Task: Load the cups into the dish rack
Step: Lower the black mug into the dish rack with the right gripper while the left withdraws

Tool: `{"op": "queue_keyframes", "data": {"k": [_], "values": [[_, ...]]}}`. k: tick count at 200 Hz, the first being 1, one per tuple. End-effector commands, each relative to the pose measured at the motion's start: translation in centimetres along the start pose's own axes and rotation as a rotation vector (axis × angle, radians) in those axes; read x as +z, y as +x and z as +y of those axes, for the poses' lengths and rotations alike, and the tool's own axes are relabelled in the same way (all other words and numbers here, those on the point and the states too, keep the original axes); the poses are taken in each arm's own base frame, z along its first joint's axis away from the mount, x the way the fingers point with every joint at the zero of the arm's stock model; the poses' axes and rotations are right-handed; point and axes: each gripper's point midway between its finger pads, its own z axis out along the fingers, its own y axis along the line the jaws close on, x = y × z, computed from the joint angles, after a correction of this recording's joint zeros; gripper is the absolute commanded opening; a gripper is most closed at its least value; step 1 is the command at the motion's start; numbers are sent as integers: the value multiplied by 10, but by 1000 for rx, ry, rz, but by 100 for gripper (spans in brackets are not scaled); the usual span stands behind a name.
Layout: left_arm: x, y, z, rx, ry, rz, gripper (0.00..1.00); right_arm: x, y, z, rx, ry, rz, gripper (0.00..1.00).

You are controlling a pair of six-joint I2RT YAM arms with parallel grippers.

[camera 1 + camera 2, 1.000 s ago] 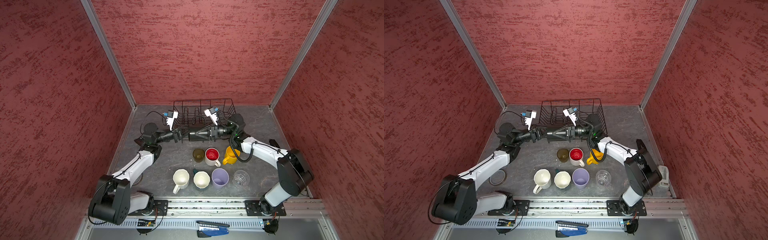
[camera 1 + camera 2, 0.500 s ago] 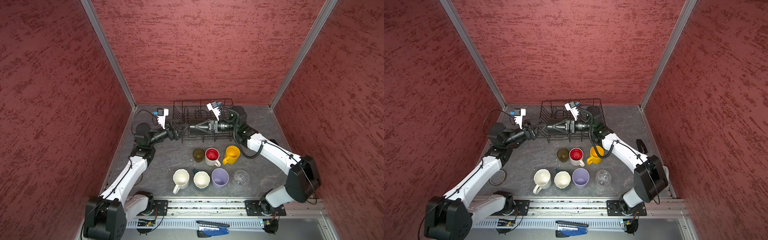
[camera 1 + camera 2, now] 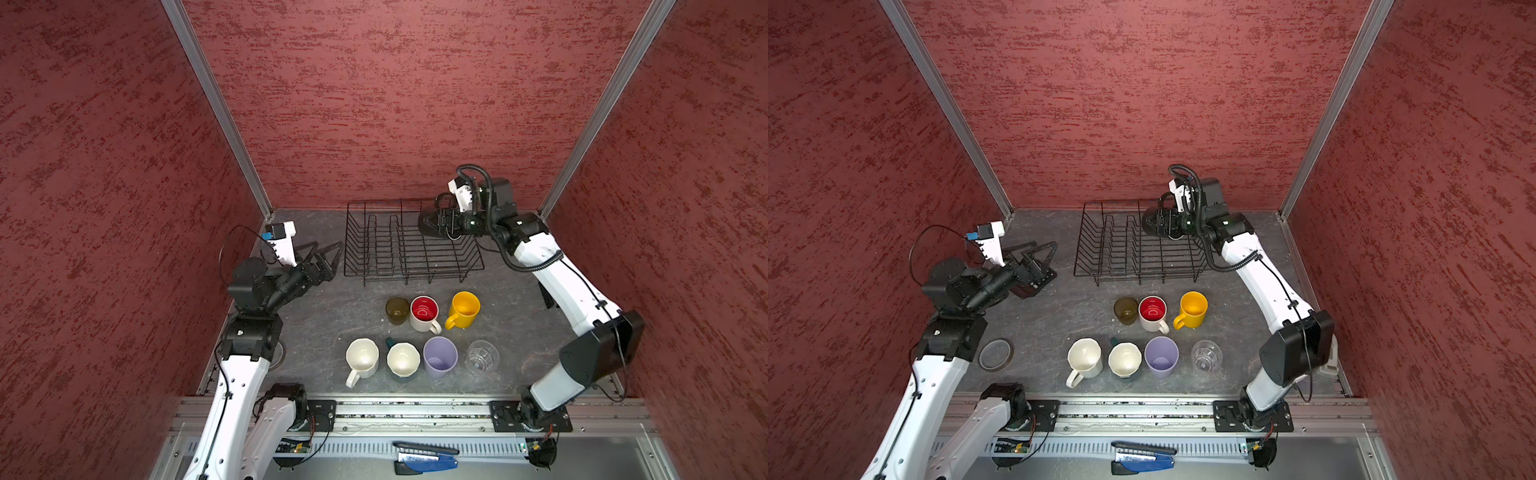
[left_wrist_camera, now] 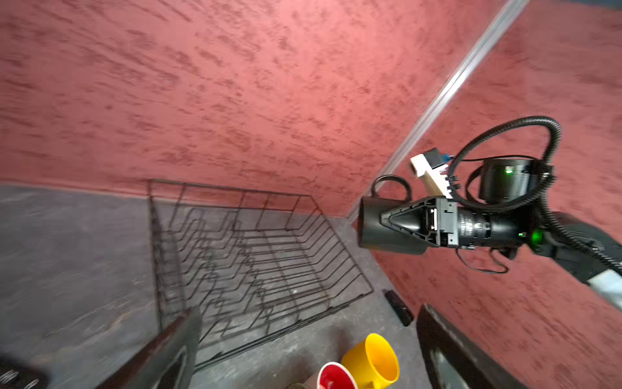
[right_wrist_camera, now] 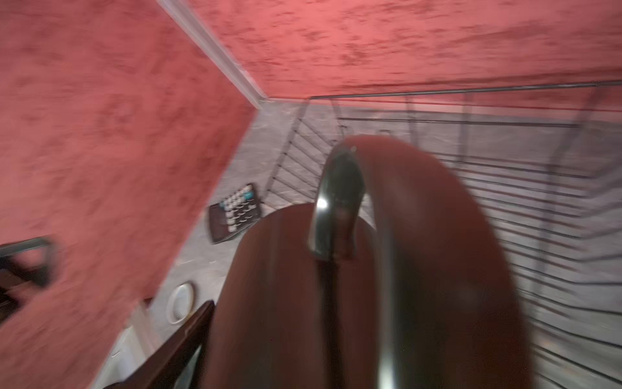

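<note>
The left gripper [image 3: 326, 250] is backing off, jaws wide and empty, leaving the right gripper [image 3: 441, 222] (clamped on the black mug [image 3: 426, 227]) carrying it over the far corner of the dish rack [image 3: 415, 277] for a first placement.

Grey stone-look table [image 3: 332, 328], red textured walls [image 3: 374, 104] on 3 sides. Tape ring [image 3: 995, 354] flat on table, front-left. Calculator [image 5: 235, 212] flat, keys up, nr left wall, further back. Blue/black tool [image 3: 1142, 459] lying in front tray below metal rail [image 3: 1142, 411]. Small black item [image 4: 399, 308] by rt wall, type unclear.
</note>
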Motion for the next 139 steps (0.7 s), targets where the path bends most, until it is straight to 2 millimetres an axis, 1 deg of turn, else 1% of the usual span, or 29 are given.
{"op": "queue_keyframes", "data": {"k": [1,19,34,51,71,93,110,139], "values": [[-13,36,71,-48,-383,177,97,9,4,-43,-43,212,72,11],[-21,50,85,-73,-461,243,97,20,0,-65,-38,278,97,10],[-25,59,85,-79,-458,263,97,28,-6,-83,-33,333,107,10],[-32,63,87,-84,-467,247,98,38,-11,-104,-19,370,122,9],[-42,64,82,-93,-463,229,98,53,-13,-125,-4,406,148,8],[-50,66,76,-107,-450,214,98,69,-19,-142,5,424,150,8],[-57,66,72,-113,-449,207,99,81,-20,-160,18,445,167,8],[-68,68,68,-119,-453,199,99,93,-23,-187,19,505,163,8]]}}
